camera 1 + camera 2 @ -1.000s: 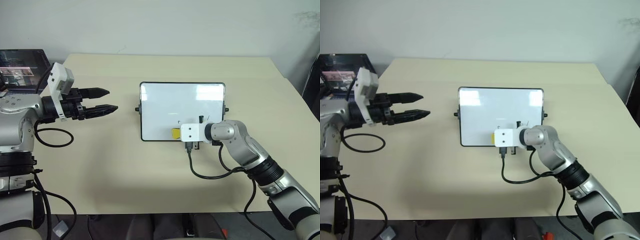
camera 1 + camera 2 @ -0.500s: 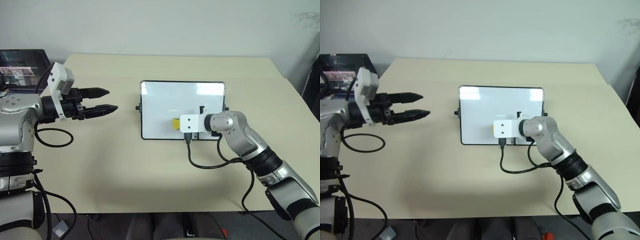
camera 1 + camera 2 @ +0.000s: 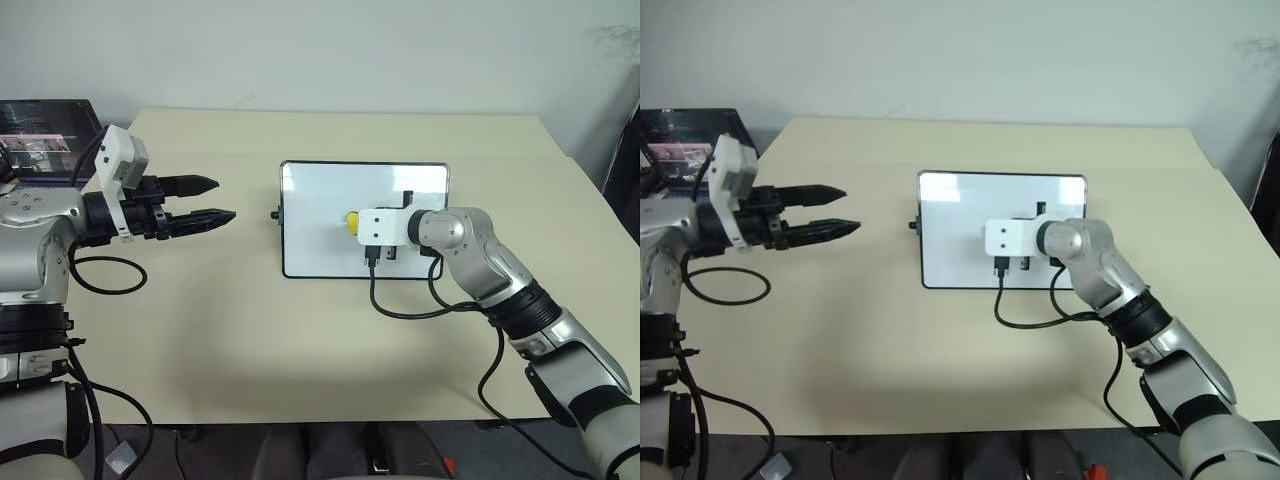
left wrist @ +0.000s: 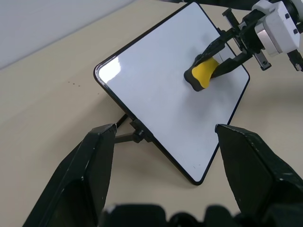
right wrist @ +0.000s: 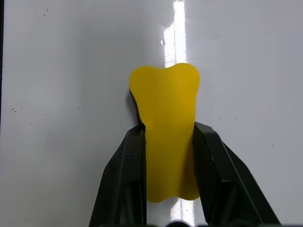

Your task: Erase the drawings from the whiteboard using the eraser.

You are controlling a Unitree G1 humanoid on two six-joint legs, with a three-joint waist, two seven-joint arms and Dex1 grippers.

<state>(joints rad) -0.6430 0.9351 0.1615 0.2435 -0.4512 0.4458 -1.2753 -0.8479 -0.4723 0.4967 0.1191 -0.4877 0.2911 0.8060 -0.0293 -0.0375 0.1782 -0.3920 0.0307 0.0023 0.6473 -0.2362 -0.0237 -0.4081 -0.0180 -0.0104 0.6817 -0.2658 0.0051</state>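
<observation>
The whiteboard (image 3: 320, 205) stands tilted in the middle of the table. My right gripper (image 5: 169, 128) is shut on the yellow eraser (image 3: 352, 222) and presses it onto the board near its centre. From the left wrist view the eraser (image 4: 201, 78) sits on the glossy white surface (image 4: 156, 80). The drawings are out of view: the bare part of the board shows only faint specks, and the patch under the eraser is hidden. My left gripper (image 3: 215, 200) hovers open above the table to the left of the board, pointing toward it, with nothing between its fingers.
A laptop (image 3: 40, 140) stands at the table's far left corner behind my left arm. The right wrist's black cable (image 3: 400, 305) loops onto the table in front of the board. A dark chair (image 3: 625, 160) is past the table's right edge.
My right gripper has slid the eraser from the board's near edge up toward its centre. A small mark near that edge no longer shows. The left arm has stayed still.
</observation>
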